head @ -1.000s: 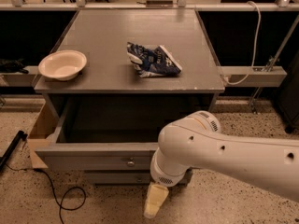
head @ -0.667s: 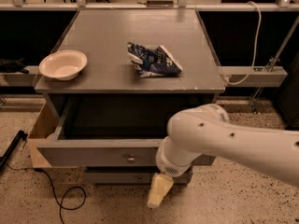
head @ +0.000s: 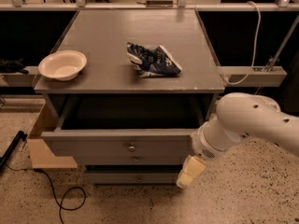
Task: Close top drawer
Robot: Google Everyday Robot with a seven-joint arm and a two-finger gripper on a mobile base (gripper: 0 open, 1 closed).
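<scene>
The top drawer [head: 93,143] stands pulled out from the grey cabinet [head: 107,36] at the centre of the frame. Its inside is dark, and its small round knob [head: 131,147] sits mid-front. A second knob [head: 136,159] shows just below, on the next drawer.

The white arm [head: 247,122] comes in from the right edge. The cream gripper [head: 190,171] hangs at lower centre-right, just below the right end of the drawer front. Whether it touches the cabinet cannot be told, but it is open, and nothing shows in its hold.

On the cabinet top lie a pale bowl [head: 62,65] at left and a crumpled blue-and-white bag [head: 152,59] at centre, whose print is unreadable. A cardboard box [head: 44,141] stands at the cabinet's left and a black cable [head: 60,202] loops on the floor.
</scene>
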